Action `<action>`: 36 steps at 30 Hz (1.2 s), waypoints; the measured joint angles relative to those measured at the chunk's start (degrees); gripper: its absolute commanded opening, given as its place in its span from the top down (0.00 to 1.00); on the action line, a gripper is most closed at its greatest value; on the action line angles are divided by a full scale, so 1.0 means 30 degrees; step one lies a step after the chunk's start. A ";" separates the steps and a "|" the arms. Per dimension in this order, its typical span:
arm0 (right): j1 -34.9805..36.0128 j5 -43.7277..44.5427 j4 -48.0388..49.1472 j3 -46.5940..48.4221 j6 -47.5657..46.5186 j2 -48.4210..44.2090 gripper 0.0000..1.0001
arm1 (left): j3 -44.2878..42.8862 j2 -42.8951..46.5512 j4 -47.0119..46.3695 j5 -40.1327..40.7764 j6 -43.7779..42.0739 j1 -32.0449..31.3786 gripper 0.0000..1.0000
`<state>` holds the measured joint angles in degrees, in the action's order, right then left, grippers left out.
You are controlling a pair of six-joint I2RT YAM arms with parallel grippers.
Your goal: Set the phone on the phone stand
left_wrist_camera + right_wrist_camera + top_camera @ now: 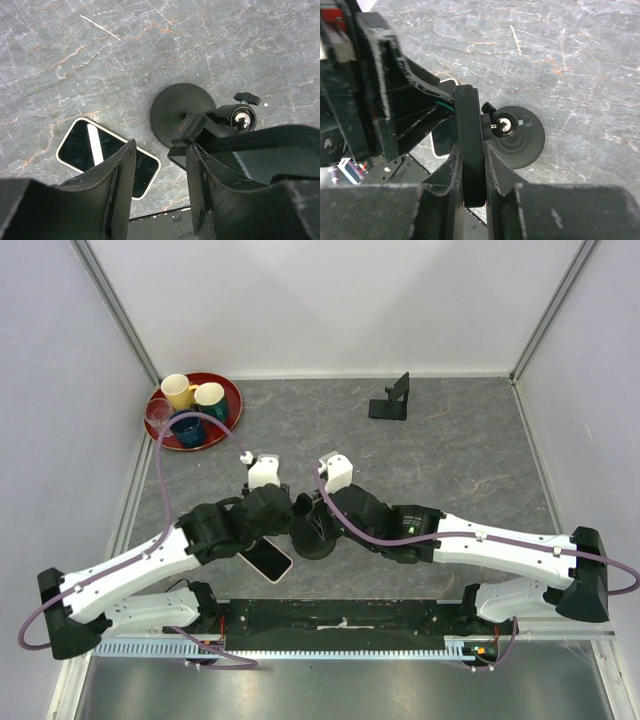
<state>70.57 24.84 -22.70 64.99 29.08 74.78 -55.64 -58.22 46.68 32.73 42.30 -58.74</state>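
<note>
Grey marbled worktop (450, 460) w/ plain white walls (330, 300) on three sides. The phone (268, 562) lies flat and screen-up at the near edge, left of centre, set at an angle and partly under the left arm. It's a slim slab w/ rounded corners, a glossy dark screen showing a pale streak of reflection, and a cream rim. The phone stand (391, 400) sits at the far side, right of centre, well apart from the phone and both arms. It's small, matte black, w/ a flat base and an upright back plate that leans slightly.

The left fingers (122, 170) stand partly apart over the phone w/ nothing between them. The right fingers (496, 172) are pressed closed on a thin black plate (469, 125) held on edge. This plate joins a shiny ball joint (502, 125) above a round base (527, 142) resting on the worktop just beside the phone.

Far left corner: a red tray (232, 400) w/ several cups (179, 391).
</note>
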 measured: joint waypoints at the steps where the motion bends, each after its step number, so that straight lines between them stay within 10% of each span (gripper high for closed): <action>1: 0.0022 -0.0248 0.0240 -0.0124 0.0022 -0.0058 1.00 | 0.0401 0.0678 -0.0073 -0.0102 -0.0036 0.0000 0.52; 3: 0.0073 -0.0525 0.0568 -0.0233 0.0138 -0.0087 1.00 | 0.1013 0.2098 -0.0168 -0.0262 -0.0044 -0.0007 0.70; 7: -0.0291 0.0867 0.0204 -0.0284 0.0277 -0.0306 1.00 | 0.1158 0.5552 0.0131 0.0772 -0.0299 0.0430 0.75; 14: -0.0831 0.3111 -0.1078 -0.0299 -0.0197 -0.0270 0.98 | 0.0401 0.4437 0.0954 0.1071 -0.0350 0.0430 0.49; 20: -0.0809 0.2994 -0.1683 -0.0444 -0.0321 -0.0554 0.51 | 0.1712 0.6288 -0.0714 0.0066 -0.1450 0.0437 0.33; 31: -0.0765 0.2018 -0.5501 -0.1384 -0.1078 -0.1974 0.28 | 0.2798 0.5850 -0.6266 -0.4102 -0.4328 0.1005 0.26; 36: -0.1297 0.1785 -0.6178 -0.1545 -0.1501 -0.3745 0.14 | 0.2776 0.4080 -0.8029 -0.6827 -0.5603 0.1224 0.07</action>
<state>66.67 30.20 -41.23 60.36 24.58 63.55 -47.31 -45.98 22.59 12.25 25.50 -55.07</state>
